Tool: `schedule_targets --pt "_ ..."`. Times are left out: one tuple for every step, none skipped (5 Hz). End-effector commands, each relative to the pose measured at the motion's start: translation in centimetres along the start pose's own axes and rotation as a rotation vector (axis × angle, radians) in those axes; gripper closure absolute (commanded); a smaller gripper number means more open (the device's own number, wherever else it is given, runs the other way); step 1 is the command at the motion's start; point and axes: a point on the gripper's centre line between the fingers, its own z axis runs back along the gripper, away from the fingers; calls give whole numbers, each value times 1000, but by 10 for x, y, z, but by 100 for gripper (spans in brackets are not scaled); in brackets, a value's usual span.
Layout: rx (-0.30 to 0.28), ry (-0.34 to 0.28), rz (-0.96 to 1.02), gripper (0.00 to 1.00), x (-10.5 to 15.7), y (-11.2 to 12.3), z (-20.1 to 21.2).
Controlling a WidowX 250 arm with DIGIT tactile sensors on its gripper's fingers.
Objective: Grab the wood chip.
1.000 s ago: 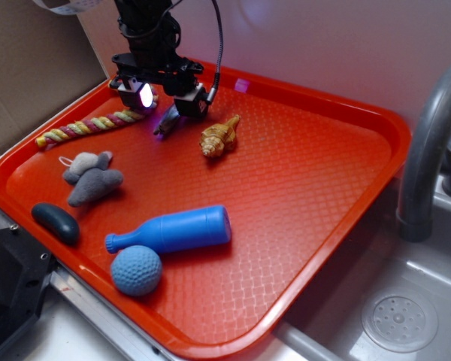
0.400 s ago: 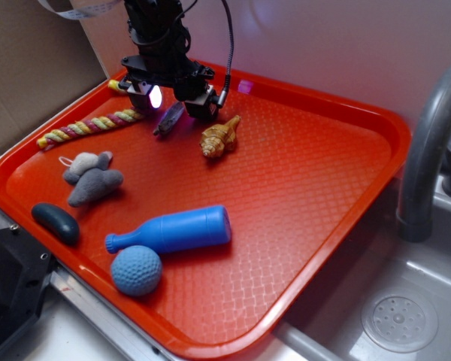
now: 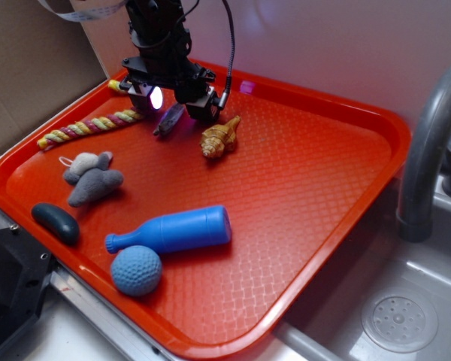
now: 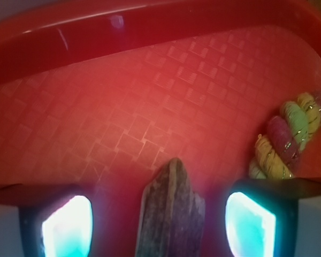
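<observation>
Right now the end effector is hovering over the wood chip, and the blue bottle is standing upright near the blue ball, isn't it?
Not quite: the blue bottle is lying on its side, as the exterior view shows. The rest holds: the end effector is over the wood chip, and the bottle is near the blue ball.

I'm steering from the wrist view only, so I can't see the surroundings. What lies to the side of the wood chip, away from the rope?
Observer: A tan seashell, apart from the wood chip.
Operator: How does the chip lie under the gripper?
Observer: One end is under the gripper; the other pokes out toward the tray's middle.
Operator: Anything else nearby?
Observer: No; the grey plush mouse and blue bottle lie nearer the tray's front.
</observation>
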Motion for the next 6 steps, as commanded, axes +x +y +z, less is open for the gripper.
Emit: schedule_targets --pt "25 120 -36 100 -14 10 -23" --pt "48 121 -54 100 -16 6 -27" --pt "57 130 -68 100 -17 4 -31" --pt "59 130 -72 100 -18 4 -32" --pt "60 128 -74 100 -17 4 -32" --pt "61 125 -72 100 -16 5 -31"
